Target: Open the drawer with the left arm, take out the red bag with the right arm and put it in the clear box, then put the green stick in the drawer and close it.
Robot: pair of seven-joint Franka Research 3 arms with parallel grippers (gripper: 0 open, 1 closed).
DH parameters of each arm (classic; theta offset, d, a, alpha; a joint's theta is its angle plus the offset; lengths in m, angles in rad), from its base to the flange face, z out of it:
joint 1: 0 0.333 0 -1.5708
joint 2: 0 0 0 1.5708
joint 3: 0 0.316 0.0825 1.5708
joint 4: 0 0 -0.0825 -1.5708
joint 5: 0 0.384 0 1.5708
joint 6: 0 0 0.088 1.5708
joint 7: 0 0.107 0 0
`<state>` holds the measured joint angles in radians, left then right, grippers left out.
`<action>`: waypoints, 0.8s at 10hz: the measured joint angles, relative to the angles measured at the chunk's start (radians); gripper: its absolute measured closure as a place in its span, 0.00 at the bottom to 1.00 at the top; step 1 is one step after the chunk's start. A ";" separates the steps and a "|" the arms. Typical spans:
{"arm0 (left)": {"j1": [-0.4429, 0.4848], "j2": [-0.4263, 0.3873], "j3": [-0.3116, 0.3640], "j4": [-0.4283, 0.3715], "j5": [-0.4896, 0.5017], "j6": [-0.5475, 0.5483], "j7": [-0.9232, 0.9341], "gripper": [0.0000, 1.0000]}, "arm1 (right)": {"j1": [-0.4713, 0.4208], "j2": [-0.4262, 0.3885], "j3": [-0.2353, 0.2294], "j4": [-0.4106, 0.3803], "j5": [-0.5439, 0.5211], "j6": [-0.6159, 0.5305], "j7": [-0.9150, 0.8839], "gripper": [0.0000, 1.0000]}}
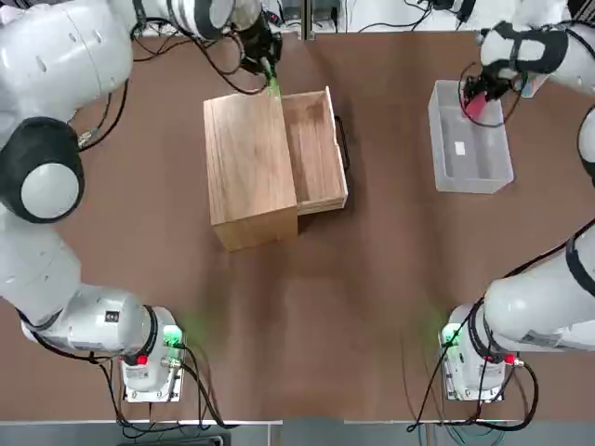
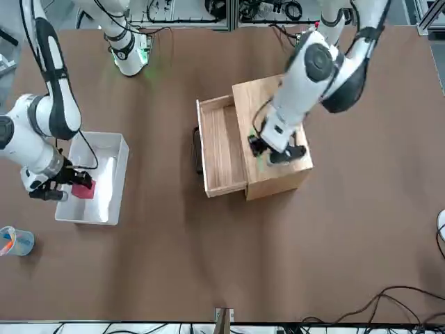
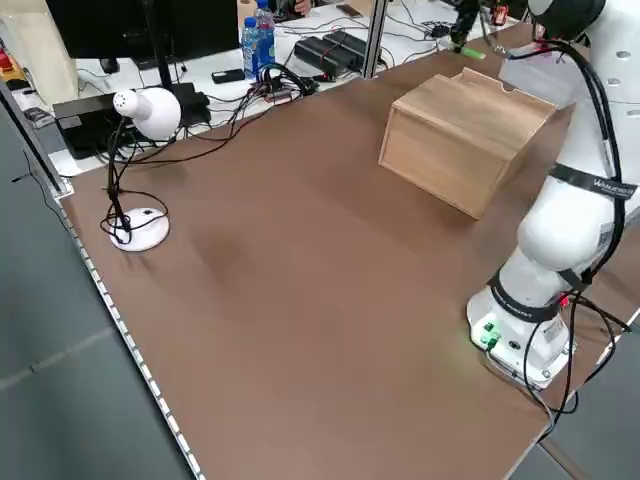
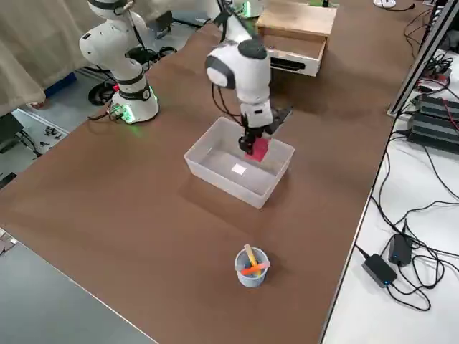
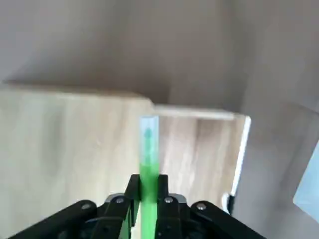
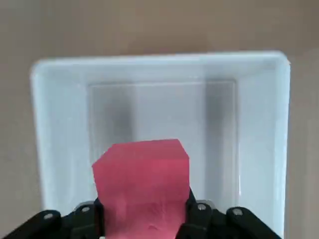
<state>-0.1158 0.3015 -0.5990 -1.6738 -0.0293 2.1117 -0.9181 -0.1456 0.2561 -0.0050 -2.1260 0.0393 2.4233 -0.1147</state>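
Green stick (image 5: 148, 149) sits clenched in your left fingers (image 5: 147, 185), long axis aimed at the open drawer (image 1: 314, 149) near the bench's far edge. Right fingers (image 6: 144, 211) grasp the red bag (image 6: 142, 186) over the clear box (image 1: 491, 177).

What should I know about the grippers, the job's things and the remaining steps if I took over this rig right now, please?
Left gripper: shut on the green stick, held above the cabinet's far edge beside the open drawer.
Right gripper: shut on the red bag, held over the far end of the clear box.
Done: drawer opened, bag taken out and brought to the box.
Left: release the bag into the box, put the stick in the drawer, close it.
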 joint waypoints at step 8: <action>-0.233 0.292 -0.024 0.089 0.263 0.001 -0.198 0.78 | -0.016 0.035 0.003 -0.091 -0.001 0.053 -0.016 0.44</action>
<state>-0.3492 0.5935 -0.6226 -1.5852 0.2333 2.1127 -1.1165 -0.1619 0.2910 -0.0023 -2.2170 0.0383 2.4761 -0.1307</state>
